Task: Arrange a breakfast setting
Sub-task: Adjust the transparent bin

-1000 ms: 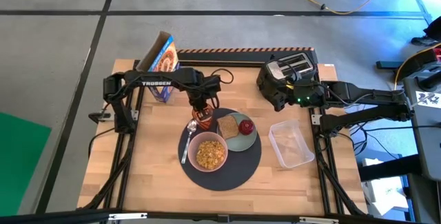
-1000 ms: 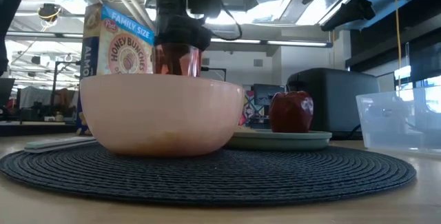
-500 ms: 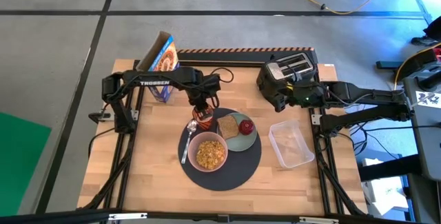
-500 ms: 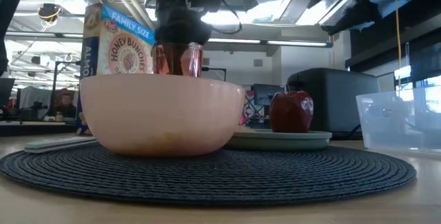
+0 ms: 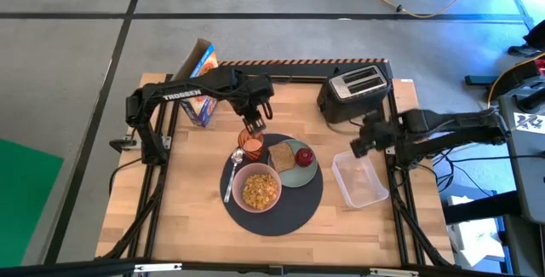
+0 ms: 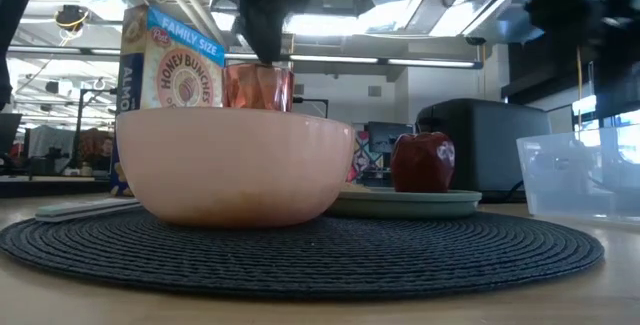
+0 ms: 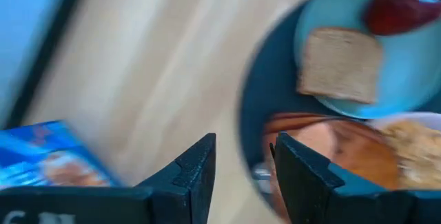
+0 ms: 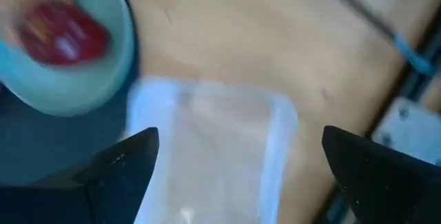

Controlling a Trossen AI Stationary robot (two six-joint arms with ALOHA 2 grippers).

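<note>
While the blue cereal box (image 6: pixel 170 55) at upper left reads "Honey Bunches", the pink bowl (image 5: pixel 261 189) at frame centre holds cereal on the dark mat (image 5: pixel 294 209). Left gripper (image 5: pixel 255 124) jaws parted above the amber cup (image 5: pixel 250 145); right gripper (image 5: pixel 362 143) jaws wide, empty, above the clear tub (image 5: pixel 361 179).

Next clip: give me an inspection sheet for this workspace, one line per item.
Surface: wooden table with dark frame rails.
Job's things: round dark-grey mat carries pink bowl of cereal, pale-green plate with toast slice and red fruit, metal spoon, small amber cup.
Clutter: cereal box, black toaster, clear plastic tub.
Grippers: left gripper just above the cup, jaws apart, empty; right gripper open over the tub's edge.
Cables: yellow cable on the floor.
Surroundings: grey floor, green panel.
</note>
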